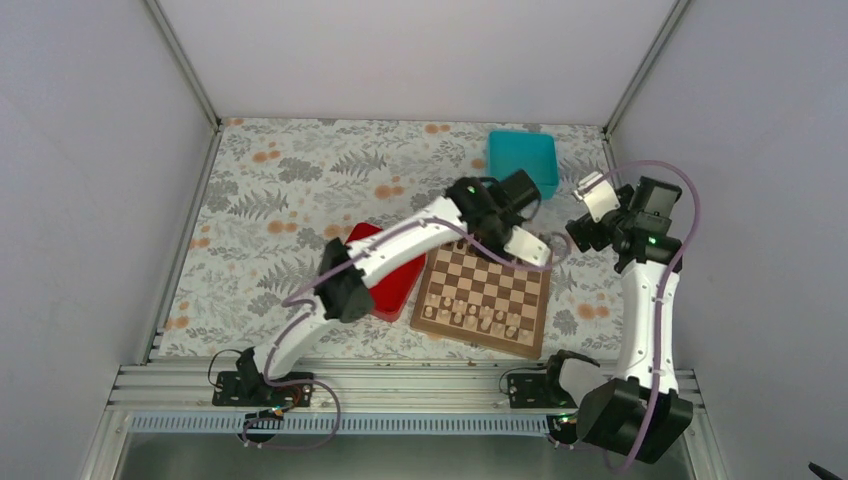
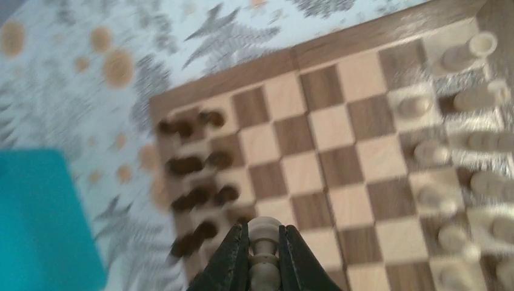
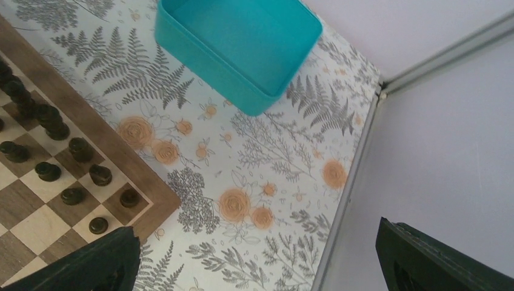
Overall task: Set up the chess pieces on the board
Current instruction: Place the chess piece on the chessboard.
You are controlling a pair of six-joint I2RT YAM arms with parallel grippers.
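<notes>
Where the left arm reaches: across the far side of the board (image 1: 500, 283), by the dark pieces (image 2: 194, 163).
Left gripper (image 2: 264, 237): fingers pressed onto a pale piece (image 2: 264, 225), gripping it below its round head.
Pale piece: upright between the fingers, above the squares beside the dark rows; whether its base touches the board cannot be told.
Cream pieces (image 1: 470, 318): standing along the board's near edge, blurred in the left wrist view.
Right gripper (image 3: 257, 242): fingers spread wide with nothing between them, over the floral cloth (image 3: 242, 151) just off the board's corner.
Teal box (image 3: 242, 42): on the cloth beyond that corner.
Red tray (image 1: 395, 285): left of the board, partly under the left arm.
</notes>
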